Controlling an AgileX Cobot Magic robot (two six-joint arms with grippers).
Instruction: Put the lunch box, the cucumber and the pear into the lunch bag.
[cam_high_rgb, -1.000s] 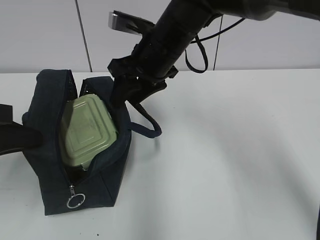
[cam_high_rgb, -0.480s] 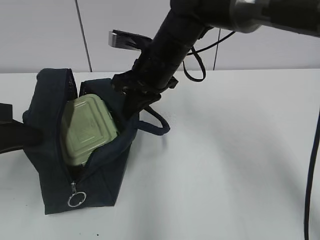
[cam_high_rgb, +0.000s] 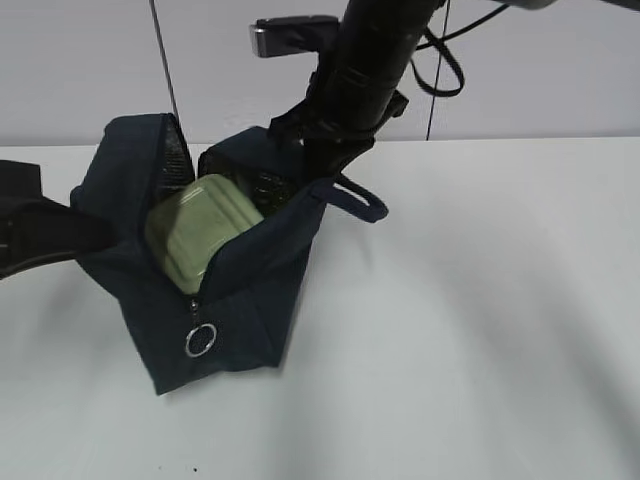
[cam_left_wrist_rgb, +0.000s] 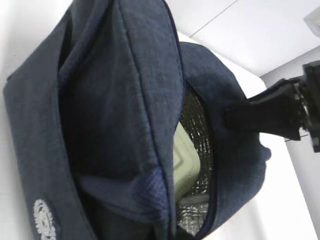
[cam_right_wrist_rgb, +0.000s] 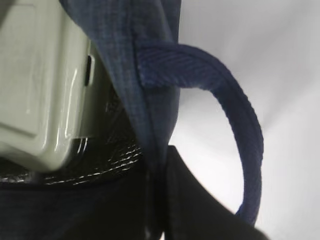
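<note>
The navy lunch bag (cam_high_rgb: 250, 290) stands open, stretched between both grippers. The sage-green lunch box (cam_high_rgb: 200, 235) lies tilted inside it, and also shows in the left wrist view (cam_left_wrist_rgb: 182, 160) and the right wrist view (cam_right_wrist_rgb: 40, 85). My right gripper (cam_high_rgb: 325, 165) is shut on the bag's right rim beside the loop handle (cam_high_rgb: 365, 200); its dark fingers pinch the rim (cam_right_wrist_rgb: 159, 165). My left gripper (cam_high_rgb: 95, 235) holds the bag's left wall; bag fabric (cam_left_wrist_rgb: 100, 100) fills its view and hides its fingers. The cucumber and pear are out of view.
The silver zipper ring (cam_high_rgb: 201, 340) hangs at the bag's front end. The white table (cam_high_rgb: 480, 300) stretches to the right. A grey wall (cam_high_rgb: 550, 80) stands behind. The right gripper also shows in the left wrist view (cam_left_wrist_rgb: 270, 112).
Both grippers and the bag have moved to the right. The bag mouth is pulled wider and the lunch box sits more tilted inside.
</note>
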